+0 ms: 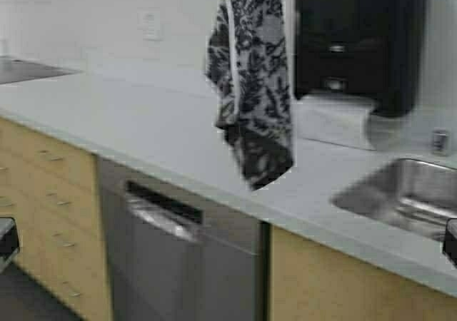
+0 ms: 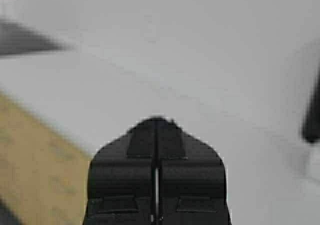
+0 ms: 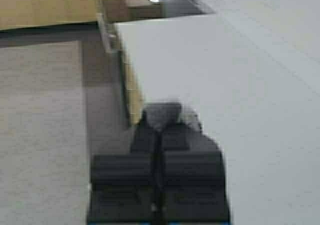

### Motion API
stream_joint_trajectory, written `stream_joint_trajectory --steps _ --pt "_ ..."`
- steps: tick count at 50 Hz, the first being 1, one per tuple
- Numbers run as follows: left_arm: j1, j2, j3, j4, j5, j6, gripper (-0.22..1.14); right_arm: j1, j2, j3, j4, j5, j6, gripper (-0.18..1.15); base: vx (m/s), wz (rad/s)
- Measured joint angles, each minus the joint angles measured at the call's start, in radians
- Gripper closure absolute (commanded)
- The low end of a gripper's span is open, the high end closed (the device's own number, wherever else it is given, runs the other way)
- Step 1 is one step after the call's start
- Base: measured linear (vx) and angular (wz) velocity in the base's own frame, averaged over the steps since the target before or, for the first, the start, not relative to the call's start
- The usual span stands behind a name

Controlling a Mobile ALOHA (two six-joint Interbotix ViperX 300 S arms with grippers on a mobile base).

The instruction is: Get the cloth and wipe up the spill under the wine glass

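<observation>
The cloth (image 1: pixel 250 85) is seen hanging from the right hand's fingertips, beside a black dispenser (image 1: pixel 357 39). The left hand (image 2: pixel 156 122) is held up in front of the bench with its fingers pressed together on nothing. The right hand (image 3: pixel 159 116) is closed on the cloth, held beside the bench edge, near the sink (image 1: pixel 407 192). A dishwasher (image 1: pixel 178 250) is set below the bench.

Dark floral cloth (image 1: pixel 251 85) hanging limp above the countertop (image 1: pixel 143 121)
</observation>
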Motion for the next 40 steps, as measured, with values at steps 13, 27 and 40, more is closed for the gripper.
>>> stream_joint_trajectory --steps 13,27,40 --pt "0.000 0.034 -0.006 0.000 0.000 -0.005 0.89 -0.048 -0.002 0.023 0.000 -0.021 0.000 0.91 -0.10 0.49" --pt "0.000 0.035 -0.008 0.000 0.000 -0.023 0.89 -0.084 0.000 0.035 0.008 -0.035 0.002 0.91 -0.10 0.48" --pt "0.000 0.037 -0.008 0.000 0.000 -0.025 0.89 -0.086 0.000 0.037 0.008 -0.054 0.002 0.91 -0.09 0.45"
